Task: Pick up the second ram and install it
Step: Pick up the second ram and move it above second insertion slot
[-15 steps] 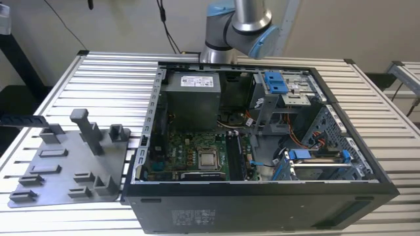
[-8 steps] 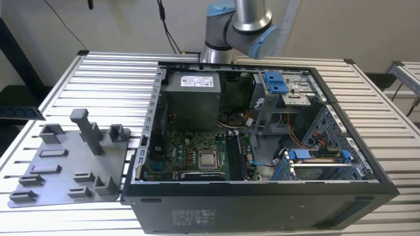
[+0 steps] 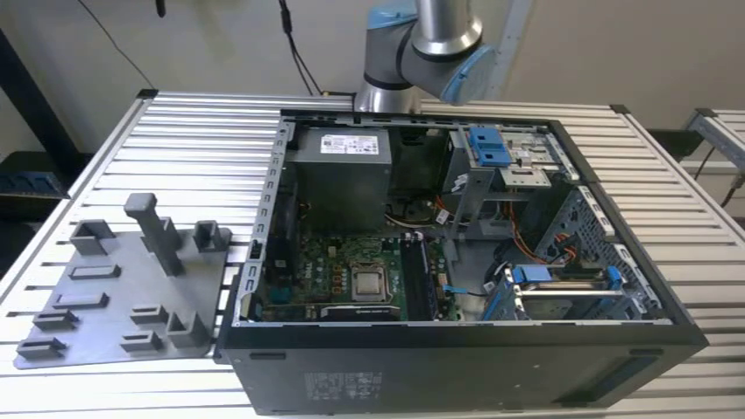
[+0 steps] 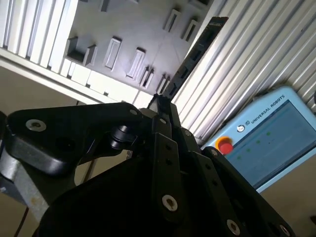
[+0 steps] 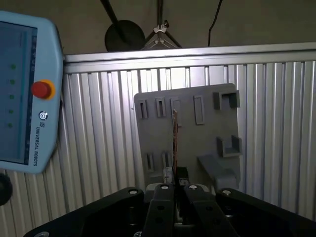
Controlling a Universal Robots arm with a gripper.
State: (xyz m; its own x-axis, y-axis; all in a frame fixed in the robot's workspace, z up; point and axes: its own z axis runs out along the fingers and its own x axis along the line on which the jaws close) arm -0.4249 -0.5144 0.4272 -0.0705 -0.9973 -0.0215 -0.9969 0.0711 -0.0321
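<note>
Gripper (image 4: 160, 104) is holding the second ram (image 4: 195, 52) by one end, fingers clamping it, stick pointing toward grey fixture plate (image 5: 202, 143) on slatted surface (image 5: 276, 98).

Your ribbed metal desk (image 3: 174, 131) stands before a plain pale wall (image 3: 209, 44) with black cables (image 3: 283, 22) hanging down it; beyond its edge, a tripod (image 5: 159, 29) rests on brown floor (image 5: 256, 19).
</note>
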